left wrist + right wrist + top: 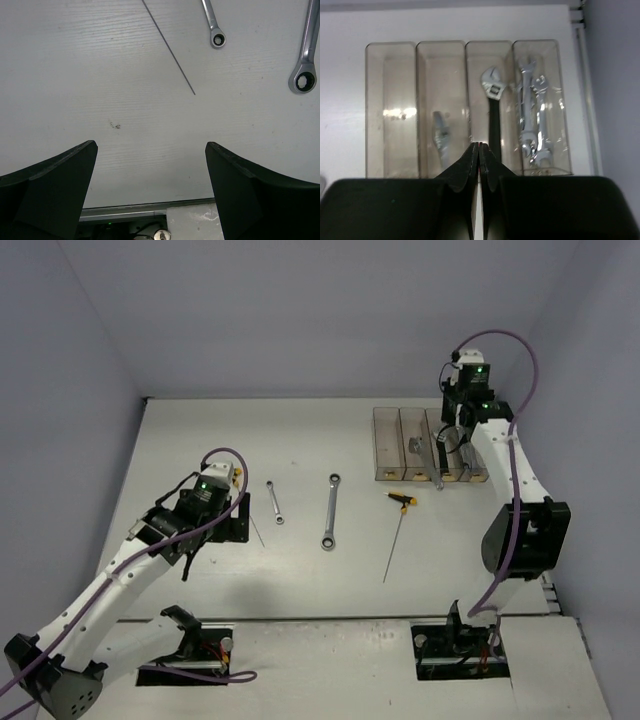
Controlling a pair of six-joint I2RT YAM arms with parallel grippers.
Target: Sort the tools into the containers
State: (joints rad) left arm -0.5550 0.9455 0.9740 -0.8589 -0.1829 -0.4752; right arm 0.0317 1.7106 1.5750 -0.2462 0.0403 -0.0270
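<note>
Right claw (pixel 479 150) pinched shut, four bins (pixel 390 75), black-handled spanner (pixel 494 117) in third, wrenches (pixel 535 120) fourth

White table (pixel 300 440): four bins (pixel 387 445) upper right; small wrench (pixel 274 502), large wrench (pixel 331 511) centre; T-handle driver (pixel 396 535) right of centre; thin rod (pixel 257 531) left.

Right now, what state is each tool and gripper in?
Left gripper: jaws open, holding nothing.
Right gripper: jaws shut.
Black-handled adjustable spanner: lying in a clear brownish plastic bin.
Silver open-end wrenches: lying in the rightmost bin.
Long silver ring wrench: loose on the white table.
Short silver ring wrench: likewise loose.
Yellow-black T-handle driver: loose, unsorted.
</note>
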